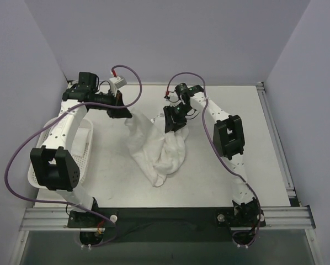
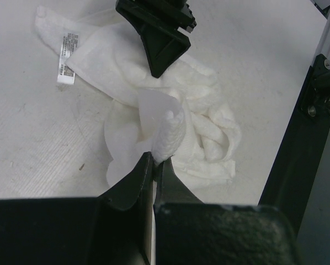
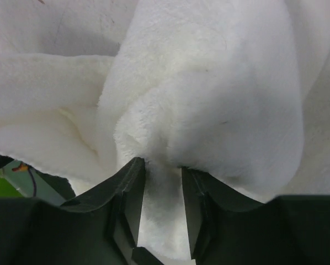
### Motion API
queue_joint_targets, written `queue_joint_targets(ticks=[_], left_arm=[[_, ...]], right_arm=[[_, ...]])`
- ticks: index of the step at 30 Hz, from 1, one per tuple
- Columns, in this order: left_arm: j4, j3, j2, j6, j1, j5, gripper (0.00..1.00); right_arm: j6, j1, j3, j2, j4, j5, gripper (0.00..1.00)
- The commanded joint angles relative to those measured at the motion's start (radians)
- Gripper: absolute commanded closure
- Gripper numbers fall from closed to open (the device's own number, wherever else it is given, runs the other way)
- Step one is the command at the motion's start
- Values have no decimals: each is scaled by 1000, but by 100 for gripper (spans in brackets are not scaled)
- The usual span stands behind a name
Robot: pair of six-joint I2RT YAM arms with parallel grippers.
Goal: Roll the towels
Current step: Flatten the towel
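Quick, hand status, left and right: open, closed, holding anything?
Left hand: closed, pinching a fold of the towel.
Right hand: open around a towel fold; whether it grips cannot be told.

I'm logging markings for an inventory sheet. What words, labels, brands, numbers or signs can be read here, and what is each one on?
Tag on the white towel: several lines of dark print, too small and blurred to read.
No other word, brand, number or sign can be read in any of the three views.
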Motion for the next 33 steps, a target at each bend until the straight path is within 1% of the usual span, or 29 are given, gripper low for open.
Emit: queue_joint_targets(ticks=[1,2,3,5,7,8,9,10,11,13,14,15,16,17,18,19,20,21,22,23,24,25,26,27,28,29,30,32,33], left_arm=[[-6,7,1,23,10,23,100],[-6,10,2,21,14,20,100],[-4,18,5,21,20,19,100],[-6,25,7,17,33,23,100],[-7,38,5,20,66,46,100],[-12,41,4,27,78,57,100],[-25,45,4,47,83,63,100],[-36,55,4,62,114,66,100],[-52,56,7,84,122,72,100],[-111,59,13,179,130,68,100],[-128,55,17,214,130,63,100],[-151,47,19,275,132,57,100],[-156,33,22,303,130,39,100],[-164,26,28,334,132,31,100],[-167,16,30,392,132,19,100],[-168,10,34,418,132,-10,100],[-171,-4,43,446,133,-24,100],[-185,-5,50,510,133,-37,100],[-196,-10,56,547,136,-56,100],[-223,-16,66,634,144,-57,100],[-231,-20,68,670,152,-38,100],[-234,-28,65,699,159,-26,100],[-233,-36,63,740,170,-11,100],[-234,-39,62,756,172,14,96],[-234,-42,59,773,172,23,92],[-233,-50,57,803,172,31,91],[-233,-53,56,811,173,46,91],[-228,-50,62,820,168,52,90],[-228,-42,66,816,162,54,90]], right_arm=[[5,-11,-64,-10,-41,-53,71],[-11,-15,-76,-21,-57,-62,84],[-29,-31,-82,-48,-77,-78,100],[-106,-64,-99,-94,-149,-100,100],[-178,-155,-144,-217,-197,-109,100],[-249,-191,-205,-266,-214,-109,100],[-303,-225,-242,-361,-235,-102,100],[-355,-297,-277,-405,-290,-59,100],[-479,-325,-364,-445,-317,-30,100],[-595,-388,-481,-548,-360,54,100],[-656,-403,-642,-582,-357,138,100],[-751,-413,-714,-636,-348,185,100],[-788,-425,-798,-660,-313,228,100],[-813,-430,-861,-682,-292,313,100],[-857,-431,-980,-720,-269,352,100],[-870,-433,-1028,-734,-216,401,100],[-876,-434,-1068,-742,-191,449,97],[-887,-437,-1117,-743,-173,531,95],[-891,-445,-1124,-740,-150,552,91],[-888,-480,-1118,-727,-148,564,69],[-867,-492,-1080,-719,-153,566,57],[-856,-505,-1042,-710,-162,561,52],[-847,-526,-1005,-694,-176,511,43],[-835,-534,-906,-688,-214,475,38],[-801,-543,-855,-679,-232,431,35],[-784,-551,-805,-658,-252,390,33],[-763,-549,-702,-644,-278,312,33],[-677,-549,-605,-595,-286,255,32],[-648,-546,-560,-573,-294,200,32]])
